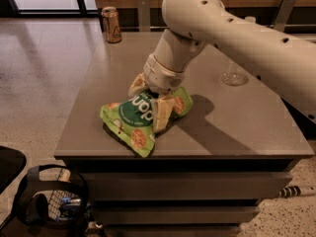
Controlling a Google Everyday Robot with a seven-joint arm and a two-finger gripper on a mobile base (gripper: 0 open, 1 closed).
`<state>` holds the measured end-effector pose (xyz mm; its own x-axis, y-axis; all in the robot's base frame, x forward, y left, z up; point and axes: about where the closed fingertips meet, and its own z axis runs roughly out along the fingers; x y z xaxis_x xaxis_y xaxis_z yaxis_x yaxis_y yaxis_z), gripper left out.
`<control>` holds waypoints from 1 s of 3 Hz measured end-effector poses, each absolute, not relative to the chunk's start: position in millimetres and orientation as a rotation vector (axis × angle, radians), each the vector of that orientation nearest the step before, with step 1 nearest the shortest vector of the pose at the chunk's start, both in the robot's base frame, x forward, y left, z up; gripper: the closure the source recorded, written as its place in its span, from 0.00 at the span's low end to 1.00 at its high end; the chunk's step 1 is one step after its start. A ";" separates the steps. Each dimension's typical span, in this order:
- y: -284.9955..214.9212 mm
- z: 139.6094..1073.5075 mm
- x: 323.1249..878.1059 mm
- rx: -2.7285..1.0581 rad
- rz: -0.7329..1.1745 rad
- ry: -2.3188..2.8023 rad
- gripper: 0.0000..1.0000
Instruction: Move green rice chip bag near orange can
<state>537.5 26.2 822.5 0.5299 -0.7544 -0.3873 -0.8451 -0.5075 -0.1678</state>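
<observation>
We see the gripper (pixel 149 100) low near the table's (pixel 237 127) front, jaws closing around the green rice chip bag (pixel 129 118); the orange can (pixel 111 24) stands well apart at the far corner, so we judge the carry undone

Grey table (pixel 237 127) bearing clear bottle (pixel 234 77)

The only lettering is on the green rice chip bag (pixel 131 120) — big white rounded letters on its dark green patch, something like "dop", tilted and partly covered by the gripper (pixel 150 100), which is closing around the bag at mid-counter (pixel 237 127). The orange can (pixel 111 24) bears a dark triangular mark — no legible words.
</observation>
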 end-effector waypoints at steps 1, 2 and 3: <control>26.2 824.9 537.5 -2.437 0.379 1.324 0.77; 26.3 826.2 537.5 -2.438 0.379 1.324 1.00; 26.2 826.2 537.6 -2.439 0.379 1.325 1.00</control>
<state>537.6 26.2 826.2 0.5299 -0.7548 -0.3866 -0.8451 -0.5080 -0.1666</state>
